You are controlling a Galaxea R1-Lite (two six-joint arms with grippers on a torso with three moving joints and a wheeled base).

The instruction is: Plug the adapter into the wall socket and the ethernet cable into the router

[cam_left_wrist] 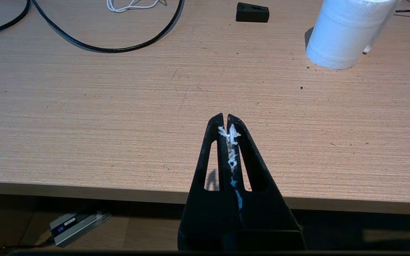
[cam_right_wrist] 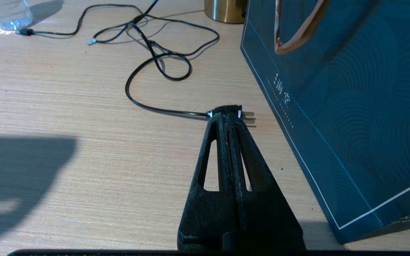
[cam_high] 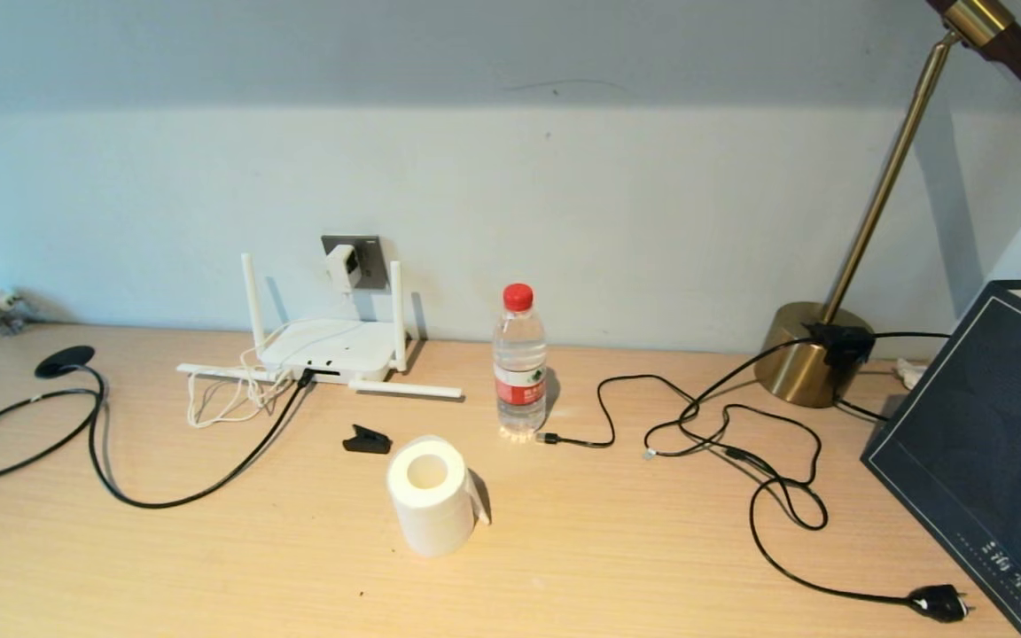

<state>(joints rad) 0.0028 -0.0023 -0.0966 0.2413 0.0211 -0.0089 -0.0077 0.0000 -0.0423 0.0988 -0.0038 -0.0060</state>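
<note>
From the head camera you are seeing the adapter (cam_high: 343, 266) sitting in the wall socket (cam_high: 367, 260) and the ethernet cable (cam_high: 165, 496) running into the router (cam_high: 329, 347) — neither arm showing. Your left gripper (cam_left_wrist: 225, 117) is hovering over the table (cam_left_wrist: 84, 117), fingers pressed together, holding nothing. Your right gripper (cam_right_wrist: 228, 117) is doing likewise — closed, empty, just short of a black plug (cam_right_wrist: 226, 108).

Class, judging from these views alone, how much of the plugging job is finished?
Both steps look done: the adapter sits in the wall socket, and the ethernet cable reaches the router port edge. Nothing is in hand: left pincer and right pincer are shut, empty, near the desk's front edge.
</note>
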